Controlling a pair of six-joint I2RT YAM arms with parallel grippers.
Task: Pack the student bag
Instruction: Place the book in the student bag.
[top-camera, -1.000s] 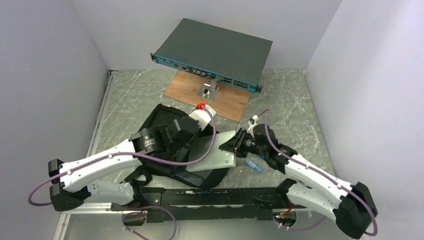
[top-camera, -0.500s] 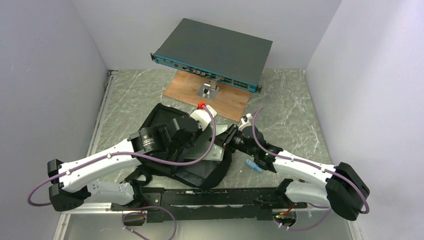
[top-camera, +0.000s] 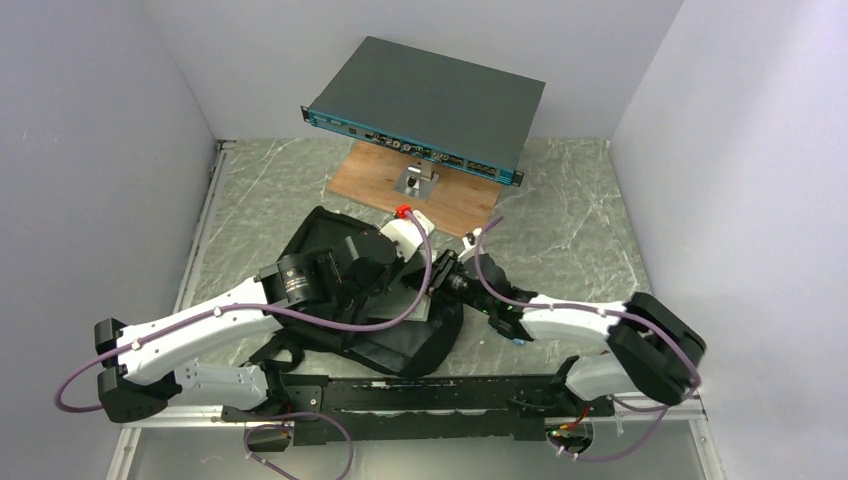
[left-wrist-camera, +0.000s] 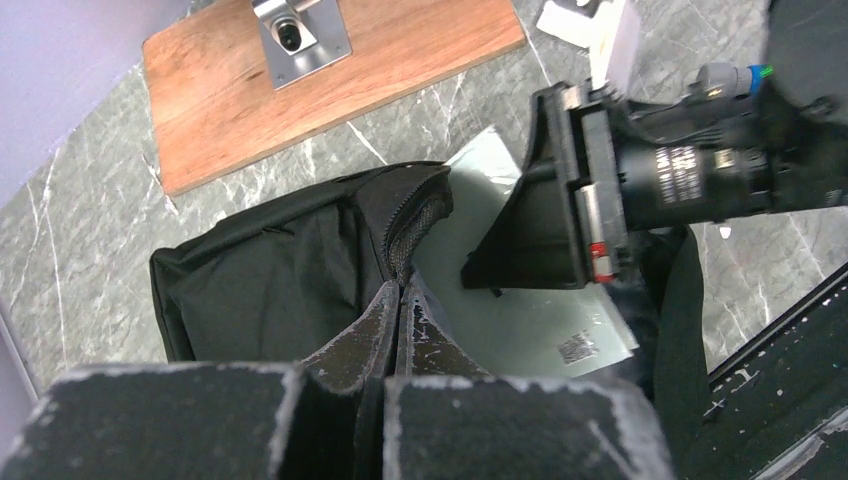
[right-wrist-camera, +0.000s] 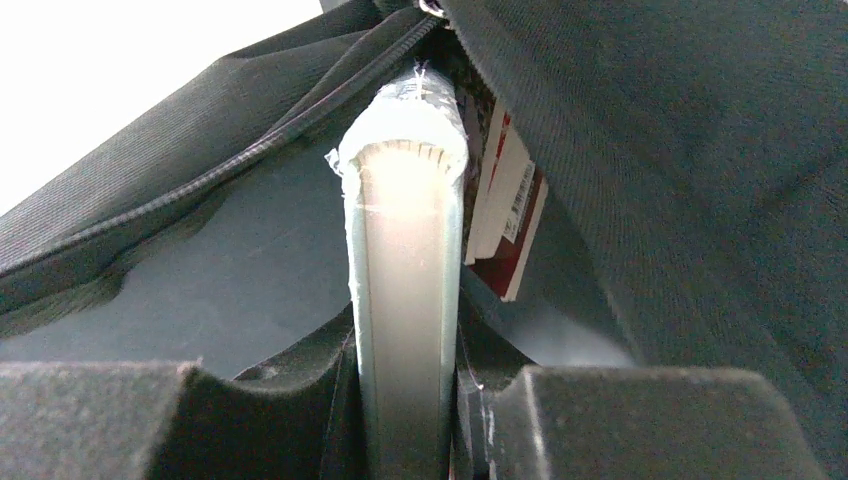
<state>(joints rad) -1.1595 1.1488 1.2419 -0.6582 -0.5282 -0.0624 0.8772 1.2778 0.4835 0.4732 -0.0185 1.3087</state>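
**A:** What is the left side doing?

**B:** The left fingers (left-wrist-camera: 372, 330) are pressed together on the zipper lip of the student bag (left-wrist-camera: 260, 290). The bag lies on the desk (top-camera: 570, 220) in front of both arms, and the left fingers lift its mouth open.

**A:** And the right?

**B:** The right fingers (right-wrist-camera: 600, 425) pinch a pale book (right-wrist-camera: 405, 280), its leading edge already inside the mouth. I'd hold the lip high, slide the book in flat and clear of the zipper, and release only once it's deep.

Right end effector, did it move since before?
Yes. The right end effector, gripping the pale book, slid left into the student bag, judged against the wooden board.
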